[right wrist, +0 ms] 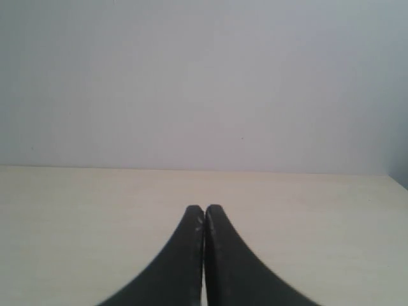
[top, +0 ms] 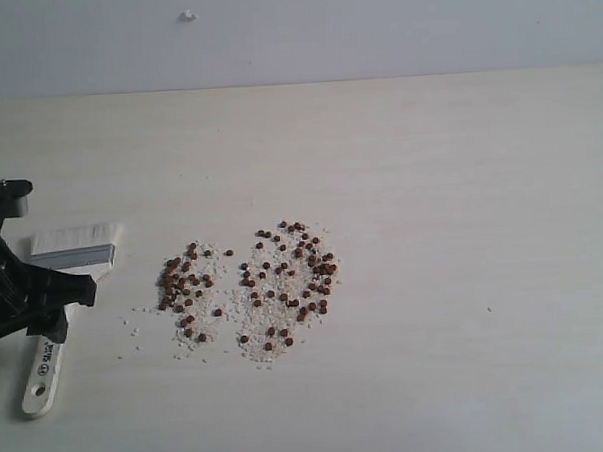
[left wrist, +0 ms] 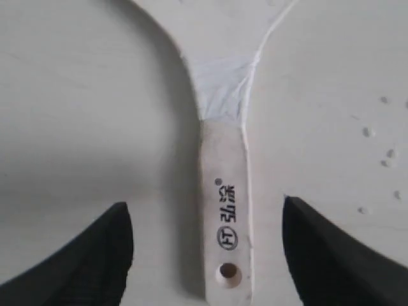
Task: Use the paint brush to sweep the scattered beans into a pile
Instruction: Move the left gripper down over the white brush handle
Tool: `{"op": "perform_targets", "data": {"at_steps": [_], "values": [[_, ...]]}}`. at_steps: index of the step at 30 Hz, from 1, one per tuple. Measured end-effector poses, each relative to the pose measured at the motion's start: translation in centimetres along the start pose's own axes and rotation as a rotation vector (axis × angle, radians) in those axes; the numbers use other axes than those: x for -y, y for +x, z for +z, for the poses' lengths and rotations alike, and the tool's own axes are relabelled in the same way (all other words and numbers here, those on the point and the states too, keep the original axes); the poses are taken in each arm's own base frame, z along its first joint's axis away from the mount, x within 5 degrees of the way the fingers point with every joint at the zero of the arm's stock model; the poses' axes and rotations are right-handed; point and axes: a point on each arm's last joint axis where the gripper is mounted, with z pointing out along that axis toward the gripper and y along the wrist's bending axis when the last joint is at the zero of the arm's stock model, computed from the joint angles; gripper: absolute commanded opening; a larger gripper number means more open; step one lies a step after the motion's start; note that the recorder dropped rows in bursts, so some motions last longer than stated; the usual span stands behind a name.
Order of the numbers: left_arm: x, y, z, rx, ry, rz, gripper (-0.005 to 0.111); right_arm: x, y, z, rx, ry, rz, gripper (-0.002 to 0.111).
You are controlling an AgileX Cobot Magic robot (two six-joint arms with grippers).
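Note:
The scattered beans (top: 274, 287), reddish-brown with pale crumbs, lie in two loose patches mid-table; no compact pile shows. The paint brush (top: 70, 248) lies flat at the left, whitish bristles and silver ferrule toward the back, its pale handle (top: 43, 375) with an end hole toward the front. My left gripper (top: 44, 297) hovers over the handle, hiding its middle. In the left wrist view the left gripper (left wrist: 207, 223) is open, its fingers (left wrist: 105, 252) apart on either side of the handle (left wrist: 226, 223), not touching it. The right gripper (right wrist: 204, 210) is shut and empty, out of the exterior view.
A few stray crumbs (left wrist: 382, 156) lie on the table beside the handle. The pale wooden table (top: 460, 179) ends at a grey wall (top: 373, 28) at the back, with a small white speck (top: 186, 16) on it.

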Motion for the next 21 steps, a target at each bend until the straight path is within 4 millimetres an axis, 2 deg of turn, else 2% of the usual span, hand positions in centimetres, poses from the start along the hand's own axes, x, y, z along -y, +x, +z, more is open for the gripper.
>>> {"op": "perform_targets", "data": {"at_steps": [16, 21], "values": [[0.8, -0.3, 3.4, -0.033, 0.019, 0.032, 0.063, 0.0, 0.0, 0.0, 0.000, 0.000, 0.000, 0.000], [1.0, -0.8, 3.3, -0.040, 0.015, 0.060, 0.063, 0.0, 0.0, 0.0, 0.000, 0.000, 0.000, 0.000]]}}
